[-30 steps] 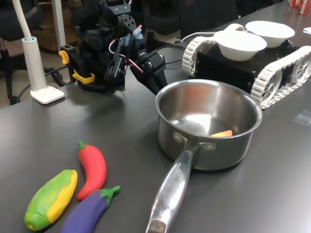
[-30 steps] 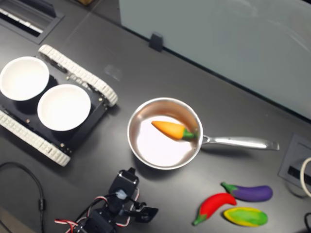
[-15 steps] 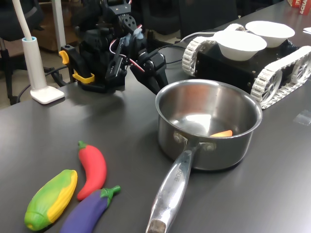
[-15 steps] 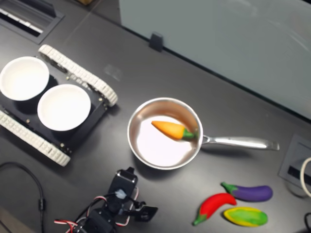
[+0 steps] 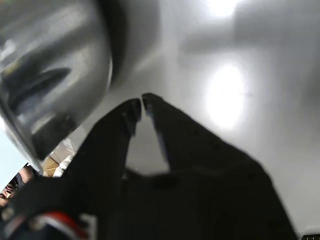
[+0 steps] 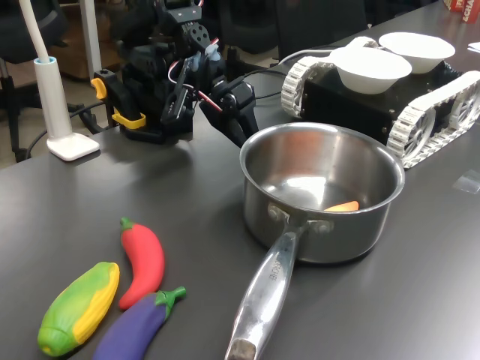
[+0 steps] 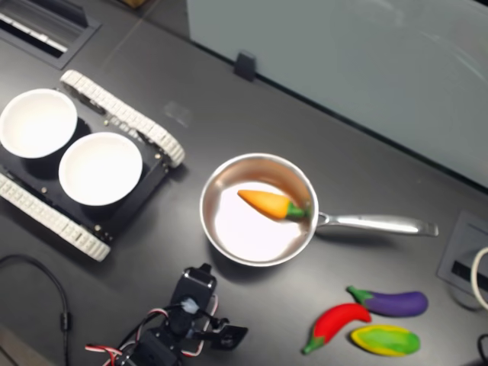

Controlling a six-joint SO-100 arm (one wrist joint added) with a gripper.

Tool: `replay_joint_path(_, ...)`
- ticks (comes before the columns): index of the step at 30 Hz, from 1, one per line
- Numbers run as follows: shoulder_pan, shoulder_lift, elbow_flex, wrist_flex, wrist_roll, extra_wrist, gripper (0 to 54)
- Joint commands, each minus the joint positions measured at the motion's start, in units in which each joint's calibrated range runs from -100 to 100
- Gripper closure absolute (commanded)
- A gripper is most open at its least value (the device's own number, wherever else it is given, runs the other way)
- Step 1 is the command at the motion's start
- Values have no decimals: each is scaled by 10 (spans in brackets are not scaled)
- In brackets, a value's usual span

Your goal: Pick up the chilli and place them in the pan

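Lying on the dark table, the chilli rests untouched behind a green-yellow corn toy and a purple eggplant toy at the first exterior view's lower left, well apart from the arm. In the second exterior view the same chilli sits below and to the right of the pan, near the end of its long handle. An orange carrot toy lies inside the pan. The gripper hangs just beside the pan's steel wall, its black fingers drawn nearly together at the tips with only a sliver between them, holding nothing. Two white bowls ride on a tracked vehicle behind the pan; a white lamp base stands at the first exterior view's left.
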Motion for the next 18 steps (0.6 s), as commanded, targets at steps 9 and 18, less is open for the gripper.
replay_joint_path(9,19,-8,-102,75,20,-6,536)
replay_joint_path(18,52,38,-166,92,29,-7,536)
